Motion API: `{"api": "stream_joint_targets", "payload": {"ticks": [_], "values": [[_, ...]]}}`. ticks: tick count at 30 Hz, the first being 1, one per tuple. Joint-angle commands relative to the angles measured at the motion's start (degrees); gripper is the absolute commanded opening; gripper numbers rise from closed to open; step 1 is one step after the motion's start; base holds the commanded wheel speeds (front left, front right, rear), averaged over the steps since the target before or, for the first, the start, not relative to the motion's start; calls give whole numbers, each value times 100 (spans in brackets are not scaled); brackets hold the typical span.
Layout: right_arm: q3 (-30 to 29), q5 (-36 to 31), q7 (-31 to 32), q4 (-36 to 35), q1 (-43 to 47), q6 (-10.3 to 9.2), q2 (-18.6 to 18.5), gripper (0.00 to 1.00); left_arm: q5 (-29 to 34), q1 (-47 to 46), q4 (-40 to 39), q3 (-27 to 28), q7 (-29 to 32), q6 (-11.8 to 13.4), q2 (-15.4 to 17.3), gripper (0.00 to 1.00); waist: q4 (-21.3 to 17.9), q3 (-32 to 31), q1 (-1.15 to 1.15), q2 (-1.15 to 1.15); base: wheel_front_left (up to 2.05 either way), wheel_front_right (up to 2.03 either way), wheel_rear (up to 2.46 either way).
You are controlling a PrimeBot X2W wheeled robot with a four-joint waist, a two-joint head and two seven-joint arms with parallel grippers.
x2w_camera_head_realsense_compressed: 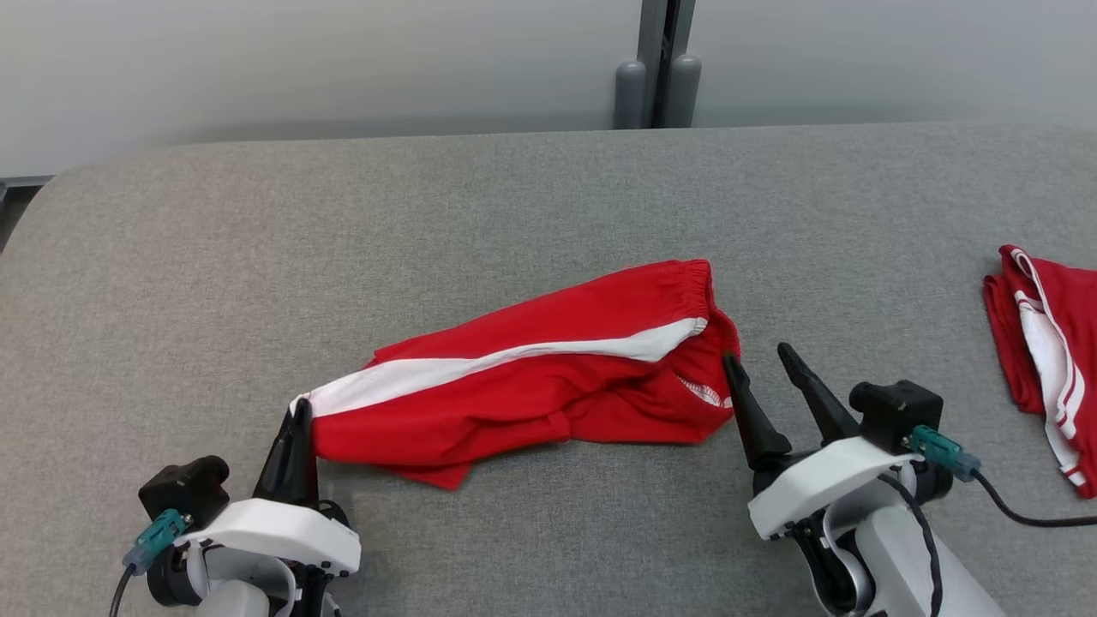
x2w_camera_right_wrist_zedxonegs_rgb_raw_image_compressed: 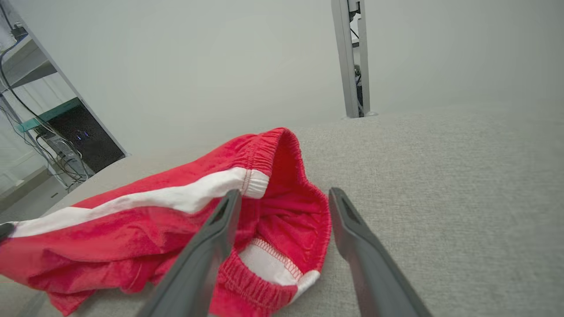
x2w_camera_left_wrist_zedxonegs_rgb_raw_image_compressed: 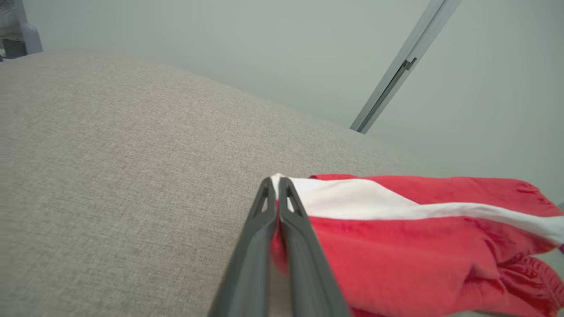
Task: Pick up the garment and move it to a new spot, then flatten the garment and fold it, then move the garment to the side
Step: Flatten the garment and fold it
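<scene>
The garment (x2w_camera_head_realsense_compressed: 531, 377) is a pair of red shorts with a white side stripe, lying crumpled across the middle of the grey table (x2w_camera_head_realsense_compressed: 514, 197). My left gripper (x2w_camera_head_realsense_compressed: 300, 411) is shut on the garment's left hem, right at the end of the white stripe (x2w_camera_left_wrist_zedxonegs_rgb_raw_image_compressed: 352, 200); the left wrist view has both fingers pressed together on that edge (x2w_camera_left_wrist_zedxonegs_rgb_raw_image_compressed: 277, 182). My right gripper (x2w_camera_head_realsense_compressed: 758, 358) stands open at the elastic waistband (x2w_camera_right_wrist_zedxonegs_rgb_raw_image_compressed: 304, 176), its left finger over the waist opening and its right finger above bare table beside it.
A second red and white garment (x2w_camera_head_realsense_compressed: 1046, 343) lies folded at the table's right edge. A grey post (x2w_camera_head_realsense_compressed: 660, 68) stands behind the table against the pale wall. Shelving with cables (x2w_camera_right_wrist_zedxonegs_rgb_raw_image_compressed: 39, 132) shows at far left in the right wrist view.
</scene>
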Motion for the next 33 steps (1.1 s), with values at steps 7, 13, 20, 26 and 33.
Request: {"api": "stream_joint_targets", "payload": {"ticks": [7, 13, 20, 26, 33], "values": [[368, 347, 0, 218, -405, 0, -34, 100, 1, -11, 28, -16, -7, -56, 31, 0, 178, 160, 0, 0, 0, 0, 0], [487, 420, 1, 542, -671, 0, -34, 100, -66, -137, 5, -156, -7, -67, 30, 0, 320, 304, 0, 0, 0, 0, 0], [526, 508, 1, 721, -882, 0, -33, 76, -118, -225, 0, -214, -7, -48, 30, 0, 428, 474, 0, 0, 0, 0, 0], [586, 470, 1, 746, -965, 0, -38, 23, -111, -281, 16, -204, -7, -54, 30, 0, 466, 555, 0, 0, 0, 0, 0], [548, 456, 1, 745, -1011, 0, -84, 0, -93, -307, 15, -192, -7, -67, 30, 0, 491, 597, 0, 0, 0, 0, 0]]}}
